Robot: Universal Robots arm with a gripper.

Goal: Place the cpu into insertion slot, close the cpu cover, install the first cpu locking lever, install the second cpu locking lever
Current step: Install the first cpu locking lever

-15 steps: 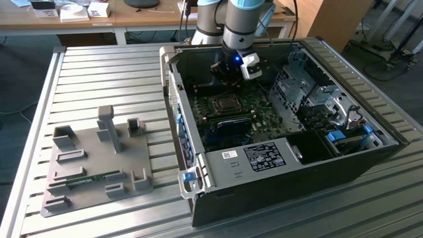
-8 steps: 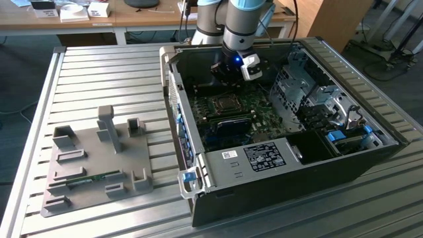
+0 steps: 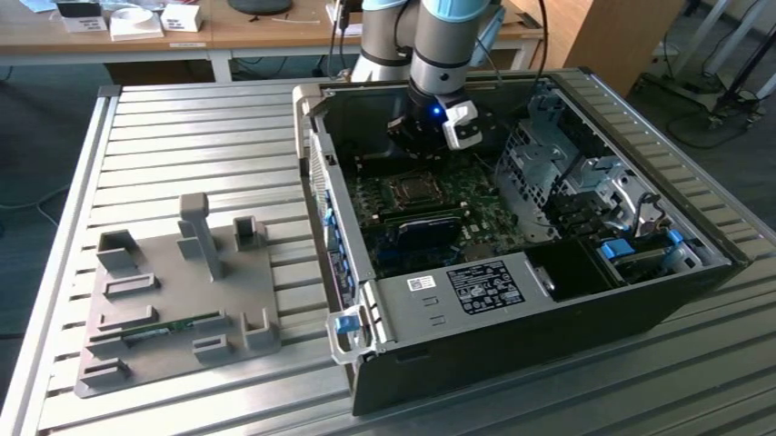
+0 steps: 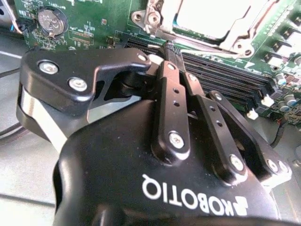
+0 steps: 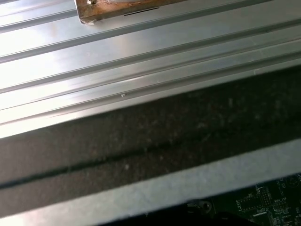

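Status, big to small:

- Slatted aluminium table (image 3: 182, 136) carries the open PC case (image 3: 510, 327). A grey fixture tray (image 3: 170, 291) sits well apart from it on the exterior view's left, with a green memory stick (image 3: 158, 331) lying in it.
- The motherboard (image 3: 485, 213) lies flat in the case floor.
- The gripper (image 3: 427, 145) hangs inside the case over the board, near the insertion slot (image 3: 394, 193) but not touching it. In the second wrist view the gripper (image 4: 167, 52) has its fingers pressed together with nothing visible between them. The tips sit over the long black memory slots (image 4: 221, 80), just beside the socket.
- The cpu (image 4: 207, 16) is in the slot. Its bright metal top lies flat and square inside the socket frame.
- The cpu cover (image 4: 237, 41) looks to be down: silver frame plate flat around the chip, with the chip showing through the window.
- Levers: can't tell. Thin metal rods run along the socket edge, but whether either one is hooked under its catch isn't visible.
- The coin cell (image 4: 49, 21) is near the board edge, clear of the work.

My read: step 1 is done and step 2 is likely done. Both locking levers are unconfirmed, so I'm counting them as open work. The tool is empty and carrying nothing.
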